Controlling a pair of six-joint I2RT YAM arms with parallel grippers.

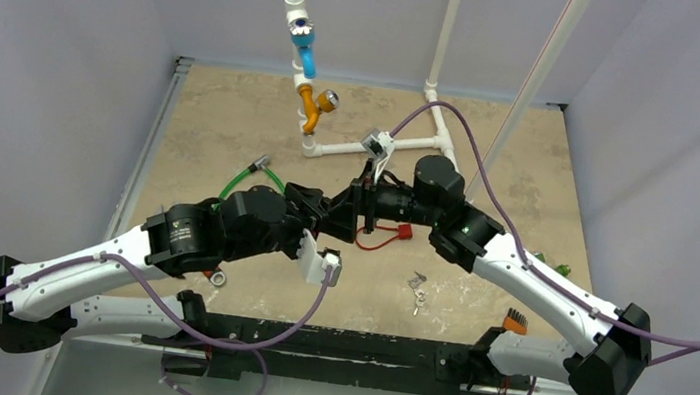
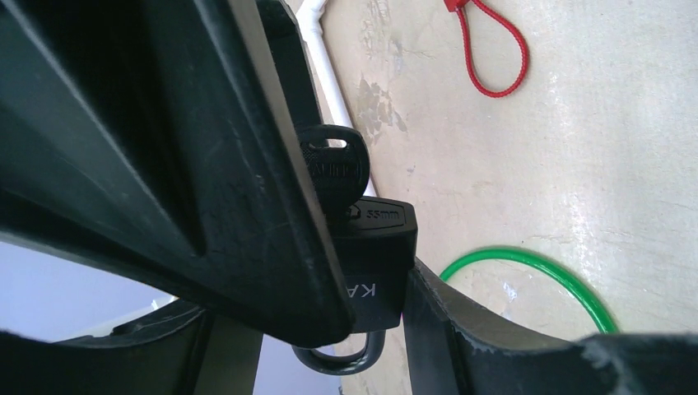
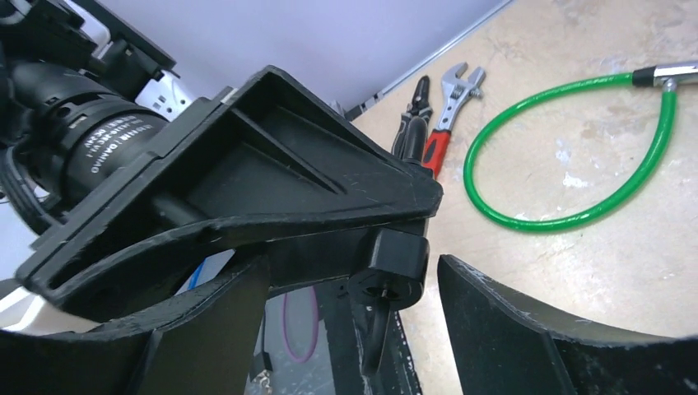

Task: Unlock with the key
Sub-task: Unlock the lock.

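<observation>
Nearest, by the arm bases on the mottled beige table (image 1: 235,113): a small bunch of loose keys (image 1: 418,286) lying on its own toward the right arm, and, on the left arm's side, pliers (image 3: 411,132) and an adjustable wrench (image 3: 457,86) side by side, mostly hidden under that arm from above.

Further in, over mid-table, both arms meeting tip to tip. Left fingers (image 2: 206,206) clamped on a black padlock (image 2: 379,255), one pressing each narrow side of the body, held about half apart by it; shackle (image 2: 370,350) poking out beyond the grip, "55mm" legible on the end face. Key (image 2: 333,169) seated in the padlock's keyhole, black head sticking straight out of the body, partly hidden behind a right finger. Right fingers (image 3: 535,329) spread wide, one on either side of the key end of the padlock, visible gaps on both sides, gripping nothing, touching neither key nor lock. Cannot tell whether locked or released.

On the table beside the meeting point, a red cable loop (image 1: 383,237) just below the right wrist, and a green cable loop (image 3: 568,148) with a metal end fitting near the left fingers.

Farthest back, a white pipe frame (image 1: 342,146) standing at the table's far edge, with an orange fitting (image 1: 309,107) and a blue fitting (image 1: 303,51) stacked above it.
</observation>
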